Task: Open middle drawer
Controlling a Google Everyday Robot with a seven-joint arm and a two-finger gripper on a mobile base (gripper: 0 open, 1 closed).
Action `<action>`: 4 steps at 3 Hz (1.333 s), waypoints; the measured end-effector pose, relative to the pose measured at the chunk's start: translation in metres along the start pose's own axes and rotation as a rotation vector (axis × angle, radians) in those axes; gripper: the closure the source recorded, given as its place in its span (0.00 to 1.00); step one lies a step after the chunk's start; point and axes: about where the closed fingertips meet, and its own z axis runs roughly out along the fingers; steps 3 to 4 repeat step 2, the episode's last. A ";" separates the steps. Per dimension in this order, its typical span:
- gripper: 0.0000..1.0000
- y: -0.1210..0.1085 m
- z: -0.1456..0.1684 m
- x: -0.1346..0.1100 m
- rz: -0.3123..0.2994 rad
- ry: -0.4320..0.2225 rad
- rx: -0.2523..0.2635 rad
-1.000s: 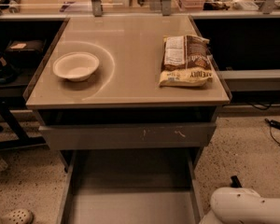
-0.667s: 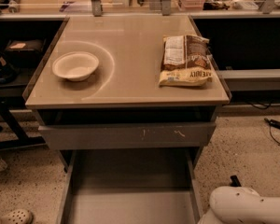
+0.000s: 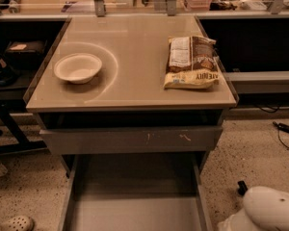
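Grey middle drawer (image 3: pixel 135 211) is pulled out. A white bowl (image 3: pixel 77 67) and an illegibly lettered bag (image 3: pixel 191 61) are carried on the counter (image 3: pixel 139 88). The hand is not seen; its state cannot be told.

The cabinet's tan top (image 3: pixel 135 37) carries two things, well apart: a white bowl (image 3: pixel 77 67) upright toward the left, and a brown-and-yellow snack bag (image 3: pixel 190 61) lying flat near the right edge. On the speckled floor (image 3: pixel 250 153) a pale shoe (image 3: pixel 12 224) lies at the lower left and dark cables (image 3: pixel 285 129) trail on the right. The gripper is out of sight; only a white rounded robot part (image 3: pixel 267 211) shows low on the right.
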 end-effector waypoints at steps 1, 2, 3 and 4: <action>0.00 0.009 -0.078 0.035 0.112 -0.047 0.136; 0.00 0.013 -0.103 0.036 0.113 -0.044 0.205; 0.00 0.013 -0.103 0.036 0.113 -0.044 0.205; 0.00 0.013 -0.103 0.036 0.113 -0.044 0.205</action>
